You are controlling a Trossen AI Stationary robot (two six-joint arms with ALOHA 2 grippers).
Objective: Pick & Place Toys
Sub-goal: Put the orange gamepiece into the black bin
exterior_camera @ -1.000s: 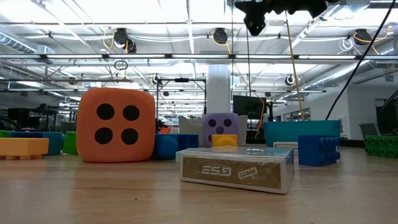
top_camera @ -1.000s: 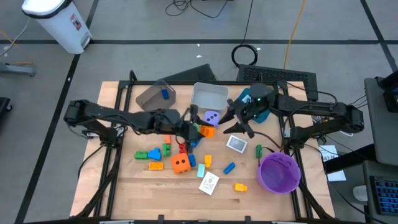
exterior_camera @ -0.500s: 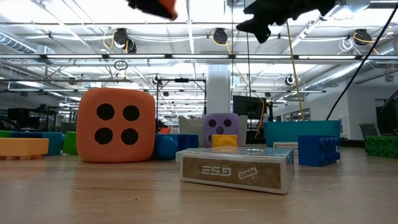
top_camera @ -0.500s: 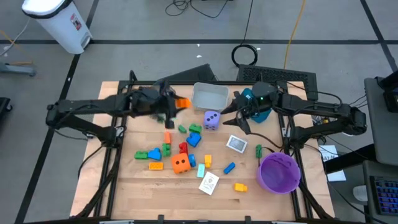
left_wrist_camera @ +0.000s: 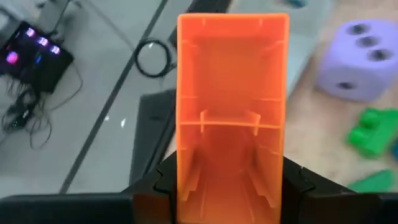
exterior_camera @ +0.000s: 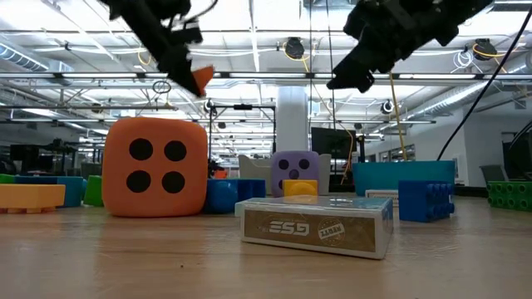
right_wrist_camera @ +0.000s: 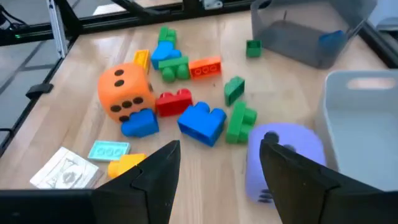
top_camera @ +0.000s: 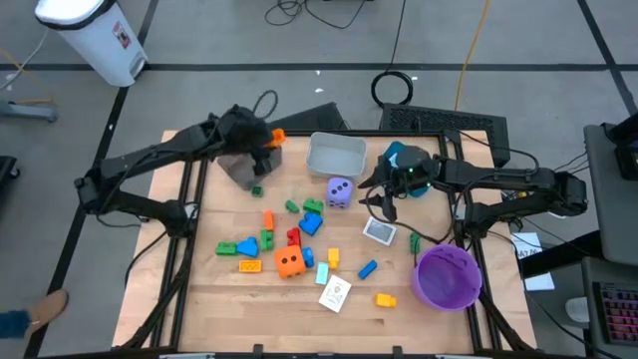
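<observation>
My left gripper point(top_camera: 263, 140) is shut on an orange block point(left_wrist_camera: 232, 106) and hangs over the far part of the brown-grey bin point(top_camera: 242, 165) at the table's far left. The low view shows the block point(exterior_camera: 202, 80) high in the air. My right gripper point(right_wrist_camera: 217, 168) is open, tipped downward above the table near the purple die point(top_camera: 339, 191), touching nothing. Small red, green, blue, yellow and orange blocks point(top_camera: 299, 224) lie scattered mid-table, together with an orange die point(top_camera: 290, 262) and two cards point(top_camera: 379, 230). My left gripper pinches the orange block by its two long sides point(left_wrist_camera: 186, 186) between the two fingers, near the end closest to the wrist. The block runs along the fingers and sticks out past them, hollow underside toward the wrist camera. It is lifted clear of table and bin.
A light grey bin point(top_camera: 335, 155) stands far centre. A teal bin point(top_camera: 404, 165) is partly under the right arm. The brown-grey bin holds a blue block point(right_wrist_camera: 331, 38). A purple bowl point(top_camera: 446, 276) sits near right.
My left gripper has carried the orange block from the table's middle toward the far left, over the brown-grey bin, rolling as it went. My right gripper has sunk and tipped down toward the purple die.
</observation>
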